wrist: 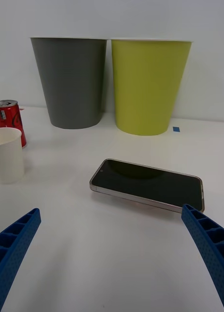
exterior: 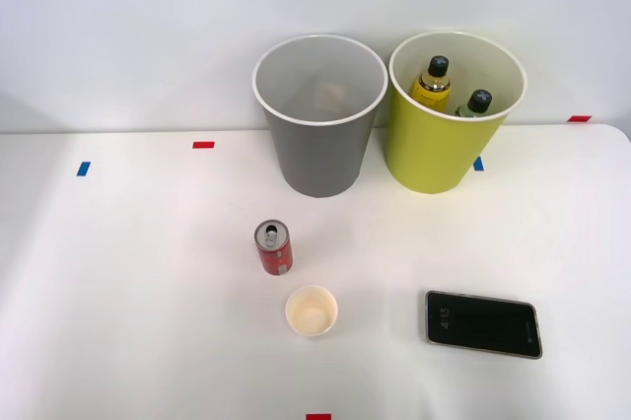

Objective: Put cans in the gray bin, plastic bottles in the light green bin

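Observation:
A short red can (exterior: pixel 274 247) with a silver top stands upright on the white table, in front of the gray bin (exterior: pixel 317 149); it also appears in the wrist view (wrist: pixel 9 119). Inside the gray bin a pale shape lies at the bottom, too dim to name. The light green bin (exterior: pixel 434 159) beside it holds two plastic bottles with black caps, one yellow (exterior: pixel 433 83) and one green (exterior: pixel 476 104). My right gripper (wrist: pixel 114 253) hovers low over the table, open, its blue fingers (wrist: pixel 14 243) spread wide with nothing between them, facing both bins (wrist: pixel 73 83) (wrist: pixel 148 87).
A cream paper cup (exterior: pixel 312 311) stands just in front of the red can. A black phone (exterior: pixel 483 323) lies flat on the table directly ahead of my gripper (wrist: pixel 148 184). Small red and blue tape marks dot the table.

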`<action>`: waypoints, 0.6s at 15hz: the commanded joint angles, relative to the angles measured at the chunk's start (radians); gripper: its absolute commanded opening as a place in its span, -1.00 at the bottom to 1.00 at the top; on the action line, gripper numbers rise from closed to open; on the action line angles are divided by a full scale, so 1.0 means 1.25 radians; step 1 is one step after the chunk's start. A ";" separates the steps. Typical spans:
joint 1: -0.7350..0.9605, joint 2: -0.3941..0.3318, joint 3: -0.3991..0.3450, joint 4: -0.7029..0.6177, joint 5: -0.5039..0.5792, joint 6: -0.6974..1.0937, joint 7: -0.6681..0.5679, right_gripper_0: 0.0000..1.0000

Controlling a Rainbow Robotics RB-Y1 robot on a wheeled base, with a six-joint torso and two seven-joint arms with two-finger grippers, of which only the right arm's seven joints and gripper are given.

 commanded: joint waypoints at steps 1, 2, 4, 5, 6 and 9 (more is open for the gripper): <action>0.000 0.000 0.000 0.000 0.000 0.000 0.000 1.00; 0.000 0.000 0.000 0.000 0.000 0.000 0.000 1.00; 0.000 0.000 0.000 0.000 0.000 0.000 0.000 1.00; 0.000 0.000 0.000 0.000 0.000 0.000 0.000 1.00; 0.000 0.000 0.000 0.000 0.000 0.000 0.000 1.00; 0.000 0.000 0.000 0.000 0.000 0.000 0.000 1.00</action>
